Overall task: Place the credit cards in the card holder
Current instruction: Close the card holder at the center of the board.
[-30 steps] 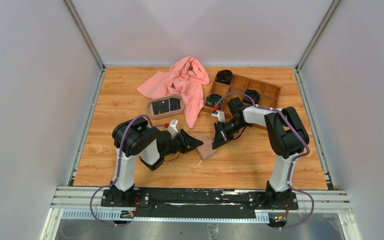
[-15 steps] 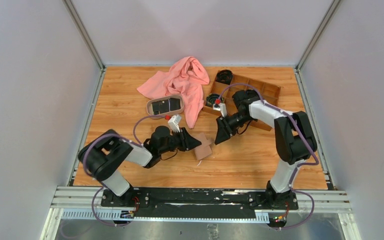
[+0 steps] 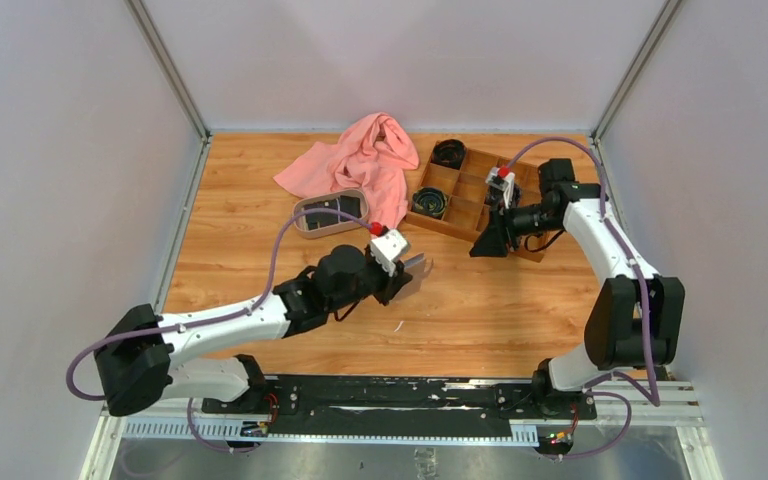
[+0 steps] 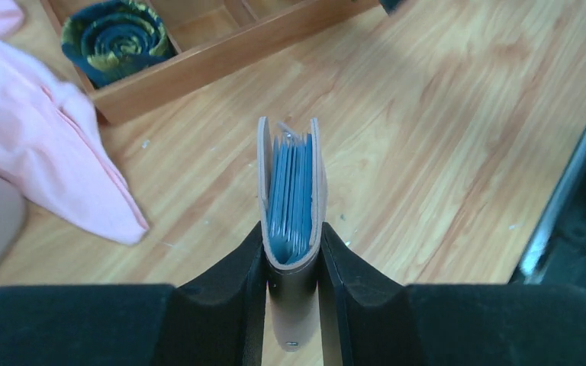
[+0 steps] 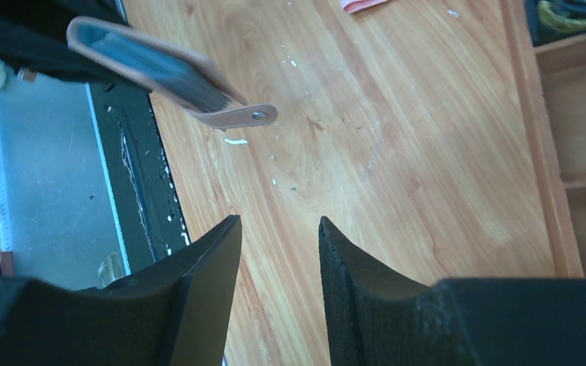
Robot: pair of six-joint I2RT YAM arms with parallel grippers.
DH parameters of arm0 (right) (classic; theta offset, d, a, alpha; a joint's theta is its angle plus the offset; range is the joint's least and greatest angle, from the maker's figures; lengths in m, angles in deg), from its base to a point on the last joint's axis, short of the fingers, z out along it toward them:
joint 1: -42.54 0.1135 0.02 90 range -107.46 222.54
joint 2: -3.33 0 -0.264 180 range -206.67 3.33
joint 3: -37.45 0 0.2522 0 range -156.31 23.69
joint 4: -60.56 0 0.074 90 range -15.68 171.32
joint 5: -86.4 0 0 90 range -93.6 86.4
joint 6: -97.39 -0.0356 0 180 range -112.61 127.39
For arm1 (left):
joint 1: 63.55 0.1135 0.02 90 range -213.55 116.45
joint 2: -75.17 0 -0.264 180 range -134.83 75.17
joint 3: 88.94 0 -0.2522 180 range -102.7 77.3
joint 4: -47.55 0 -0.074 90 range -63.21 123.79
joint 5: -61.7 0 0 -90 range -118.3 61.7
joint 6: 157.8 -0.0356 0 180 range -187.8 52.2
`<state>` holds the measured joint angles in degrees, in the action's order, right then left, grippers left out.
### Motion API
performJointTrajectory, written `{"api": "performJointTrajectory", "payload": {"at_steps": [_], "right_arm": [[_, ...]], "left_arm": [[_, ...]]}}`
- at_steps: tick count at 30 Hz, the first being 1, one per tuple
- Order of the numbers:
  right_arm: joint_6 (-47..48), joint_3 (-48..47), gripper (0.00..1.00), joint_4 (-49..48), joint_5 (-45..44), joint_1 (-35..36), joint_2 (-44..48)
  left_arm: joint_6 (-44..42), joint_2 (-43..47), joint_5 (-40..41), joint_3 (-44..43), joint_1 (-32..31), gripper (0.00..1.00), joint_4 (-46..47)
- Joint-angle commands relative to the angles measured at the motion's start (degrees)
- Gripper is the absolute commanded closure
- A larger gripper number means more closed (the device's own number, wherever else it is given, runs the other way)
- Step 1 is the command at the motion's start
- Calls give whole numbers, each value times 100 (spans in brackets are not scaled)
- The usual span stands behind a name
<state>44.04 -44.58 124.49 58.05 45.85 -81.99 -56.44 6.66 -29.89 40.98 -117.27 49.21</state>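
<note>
My left gripper [image 4: 291,238] is shut on the spine end of the card holder [image 4: 291,183], a tan folded wallet with grey-blue pockets showing along its edge. It hangs above the table's middle in the top view, where the card holder [image 3: 412,269] juts from the left gripper [image 3: 400,274]. Dark credit cards [image 3: 326,213] lie in the oval tray [image 3: 305,228]. My right gripper [image 5: 278,225] is open with nothing between its fingers, well above bare wood. The right gripper [image 3: 488,243] stands by the wooden box, well right of the card holder [image 5: 160,72].
A brown wooden compartment box [image 3: 457,224] sits at the back right, with dark rolled items [image 4: 114,34] in its cells. A pink cloth [image 3: 360,160] lies crumpled at the back, draped beside the tray. Small white flecks dot the wood.
The left arm has stretched out and carried the card holder up and to the back. The right gripper opened and drew back right toward the wooden box.
</note>
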Motion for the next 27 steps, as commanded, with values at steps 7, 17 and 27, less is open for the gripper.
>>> {"api": "performJointTrajectory", "payload": {"at_steps": [7, 17, 27], "right_arm": [[178, 33, 55, 247, 421, -647, -94], [173, 42, 56, 248, 392, -656, -125], [168, 51, 56, 250, 392, -665, -132]], "left_arm": [[-3873, -1085, 4211, -504, -2208, 100, -166], [-5024, -3307, 5902, -907, -3142, 100, 1196], [-5278, -4480, 6369, -1360, -3398, 100, 1415]]}}
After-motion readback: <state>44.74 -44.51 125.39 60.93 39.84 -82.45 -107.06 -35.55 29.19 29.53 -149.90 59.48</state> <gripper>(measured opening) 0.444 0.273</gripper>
